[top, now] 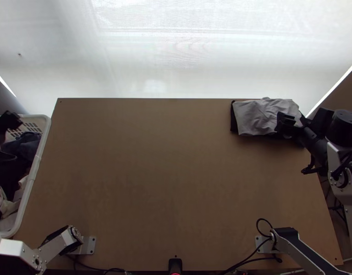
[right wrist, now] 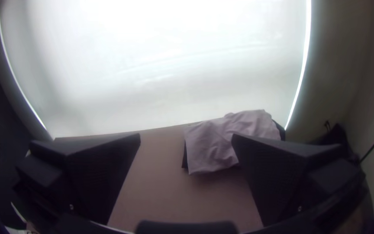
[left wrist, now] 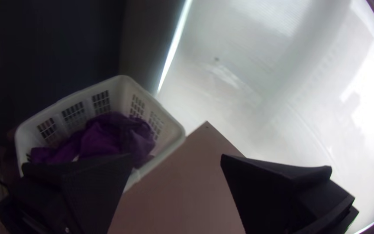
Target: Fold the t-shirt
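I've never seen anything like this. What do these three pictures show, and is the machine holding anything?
These are two robot arms, left and right. The top view looks down over the wooden table; the others come from cameras on each arm's wrist. A grey cloth lies over a black cloth at the table's far right corner. A white basket of laundry is on the left. The left gripper and right gripper are open, holding nothing.
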{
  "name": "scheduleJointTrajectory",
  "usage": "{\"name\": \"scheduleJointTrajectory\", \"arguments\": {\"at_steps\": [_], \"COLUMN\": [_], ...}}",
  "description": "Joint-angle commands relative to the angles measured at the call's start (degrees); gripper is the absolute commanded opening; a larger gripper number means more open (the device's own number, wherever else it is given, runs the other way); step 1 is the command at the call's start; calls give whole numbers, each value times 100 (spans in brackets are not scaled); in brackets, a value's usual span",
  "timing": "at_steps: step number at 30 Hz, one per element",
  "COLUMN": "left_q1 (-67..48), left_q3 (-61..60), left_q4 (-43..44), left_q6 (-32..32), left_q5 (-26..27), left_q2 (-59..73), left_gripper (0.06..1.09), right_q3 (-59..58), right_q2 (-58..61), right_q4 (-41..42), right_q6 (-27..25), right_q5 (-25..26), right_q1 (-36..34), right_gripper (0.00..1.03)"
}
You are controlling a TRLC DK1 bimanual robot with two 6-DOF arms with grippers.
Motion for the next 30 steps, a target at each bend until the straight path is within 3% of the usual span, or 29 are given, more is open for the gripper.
{"name": "scheduleJointTrajectory", "arguments": {"at_steps": [1,4,9,12,16,20,30], "left_q1": [2166,2676,2992,3001,2939,2922,2711], "left_q3": [2089,2045,2221,2563,3310,3609,4638], "left_q4": [-1303,-1048,-872,-916,-1356,-1145,-1127], "left_q6": [415,1179,1900,2436,3350,3491,3790], "left_q5": [168,186,36,-509,-579,-720,-720], "left_q2": [1918,2252,3333,4142,5223,5926,7455], "left_gripper": [104,104,103,103,103,103,103], "right_q3": [1010,1370,1906,1924,1739,1827,2231], "right_q2": [399,698,1111,1049,706,698,900], "right_q4": [-444,-866,-1516,-1543,-1156,-1270,-1543], "right_q6": [-1158,-1387,-1615,-1949,-2309,-2582,-2617], "right_q5": [-310,-389,-398,-416,-539,-539,-530], "right_q1": [368,623,729,913,1230,1318,905], "right_gripper": [98,98,98,98,98,98,98]}}
